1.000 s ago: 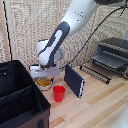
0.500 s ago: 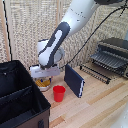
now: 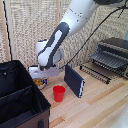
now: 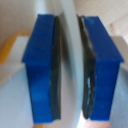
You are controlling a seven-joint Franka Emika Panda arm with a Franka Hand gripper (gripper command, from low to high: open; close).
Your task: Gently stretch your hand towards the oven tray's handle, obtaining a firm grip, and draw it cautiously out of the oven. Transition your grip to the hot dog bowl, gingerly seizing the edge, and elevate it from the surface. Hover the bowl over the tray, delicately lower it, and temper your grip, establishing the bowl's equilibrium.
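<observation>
Near the camera in the exterior view stood a black fabric case (image 3: 17, 97), with a red cup (image 3: 59, 93) on the desk (image 3: 100, 107) beside it. Behind them the jaws (image 3: 38, 75) had closed on the pale rim of the hot dog bowl (image 3: 39, 82). Farther right, the oven tray (image 3: 109, 60) projected from the oven (image 3: 117, 49).
</observation>
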